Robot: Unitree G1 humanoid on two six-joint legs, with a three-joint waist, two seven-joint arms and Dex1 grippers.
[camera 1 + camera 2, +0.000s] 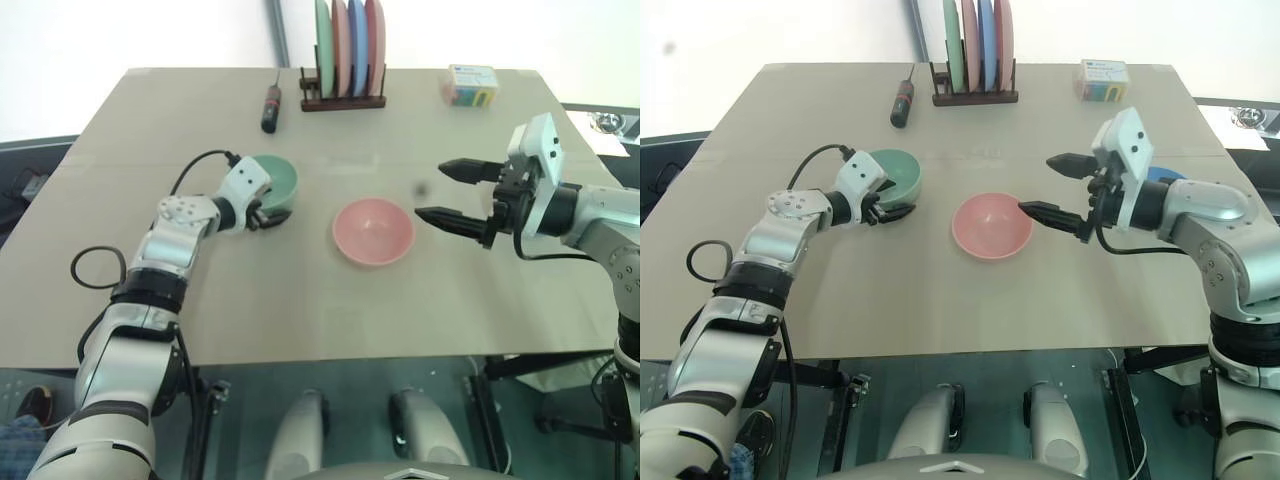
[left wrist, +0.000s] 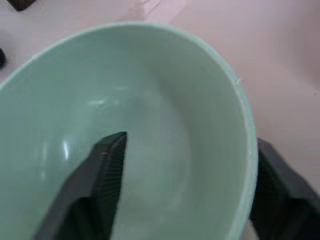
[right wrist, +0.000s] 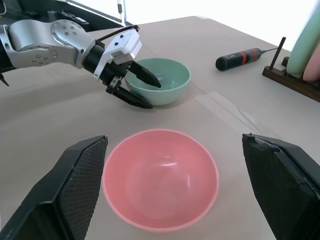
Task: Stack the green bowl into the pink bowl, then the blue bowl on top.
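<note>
We see left claw [image 3: 134, 86] straddling near rim of small round mint-green bowl [image 1: 277, 183], one finger inside, one outside, not yet pinched tight. Bowl sits on tan counter [image 1: 300, 300], left of centre. Small round salmon-pink bowl [image 1: 373, 231] rests at counter centre, empty. Our right claw [image 1: 452, 195] hovers beside it, fingers spread wide, holding nothing. Sky-blue bowl [image 1: 1165, 175] peeks from behind right arm.

No legible txt anywhere.
</note>
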